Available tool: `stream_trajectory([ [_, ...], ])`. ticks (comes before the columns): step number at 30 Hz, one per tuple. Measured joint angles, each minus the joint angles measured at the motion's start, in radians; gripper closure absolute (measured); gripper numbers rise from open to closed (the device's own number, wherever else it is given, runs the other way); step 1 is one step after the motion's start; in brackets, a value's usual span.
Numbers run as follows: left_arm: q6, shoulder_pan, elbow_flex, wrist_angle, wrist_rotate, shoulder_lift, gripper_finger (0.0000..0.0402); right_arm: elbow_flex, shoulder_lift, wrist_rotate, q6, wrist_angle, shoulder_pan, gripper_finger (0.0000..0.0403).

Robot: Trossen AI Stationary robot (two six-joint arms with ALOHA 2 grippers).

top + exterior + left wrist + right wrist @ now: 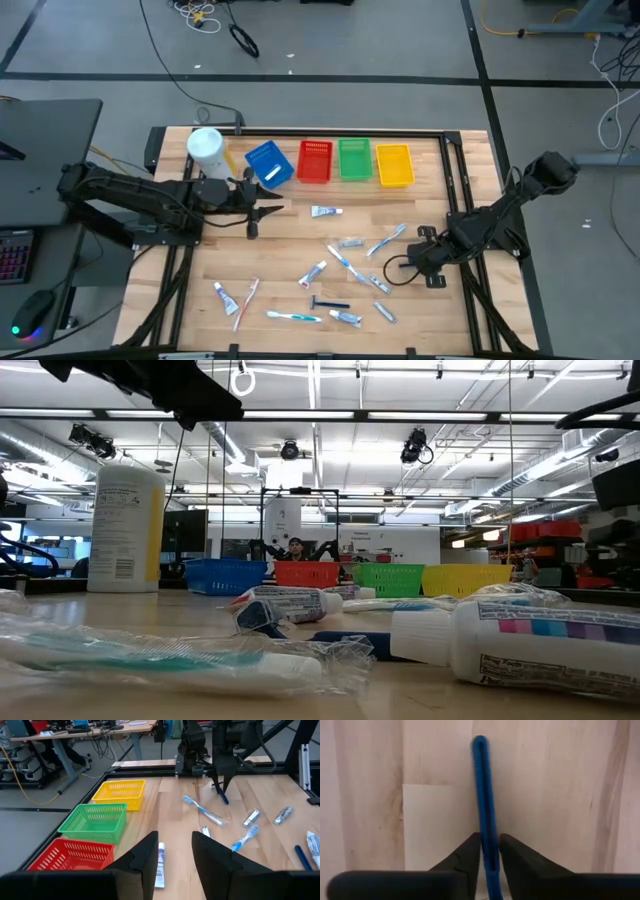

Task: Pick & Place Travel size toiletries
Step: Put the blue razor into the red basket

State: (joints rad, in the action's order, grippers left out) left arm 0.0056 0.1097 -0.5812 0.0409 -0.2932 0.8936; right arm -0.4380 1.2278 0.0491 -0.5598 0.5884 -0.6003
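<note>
Left gripper was found part-open and holding nothing, above the table near the blue basket, with a toothpaste tube lying on the wood just beyond its fingers. Toothpaste tubes, toothbrushes and razors were noted scattered across the middle of the table. Right gripper was found closed on a dark blue razor handle at the right side, with the handle running out past the fingertips over the wood.

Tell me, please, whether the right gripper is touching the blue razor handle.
Touching: the right wrist view shows the right gripper with both fingers pressed against the blue razor handle between them.
</note>
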Motion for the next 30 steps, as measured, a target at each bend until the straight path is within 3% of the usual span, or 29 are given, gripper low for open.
stream_trajectory([
  [4, -0.006, 0.0, 0.0, -0.012, 0.0, 0.0, 0.0275, 0.001, 0.0, 0.004, 0.0, -0.003, 0.0, 0.0349],
  [10, -0.009, 0.0, 0.0, -0.036, 0.0, 0.001, 0.0275, -0.003, -0.007, 0.013, -0.001, -0.033, 0.001, 0.0355],
  [20, -0.053, 0.0, 0.0, -0.031, 0.002, 0.003, 0.0275, -0.149, -0.004, 0.122, 0.022, -0.032, 0.042, 0.0357],
  [26, -0.055, 0.0, 0.0, -0.026, 0.002, 0.004, 0.0275, -0.218, -0.005, 0.237, 0.203, -0.115, 0.122, 0.0357],
  [30, -0.055, 0.0, 0.0, -0.026, 0.002, 0.004, 0.0274, -0.221, 0.003, 0.242, 0.38, -0.251, 0.213, 0.0357],
])
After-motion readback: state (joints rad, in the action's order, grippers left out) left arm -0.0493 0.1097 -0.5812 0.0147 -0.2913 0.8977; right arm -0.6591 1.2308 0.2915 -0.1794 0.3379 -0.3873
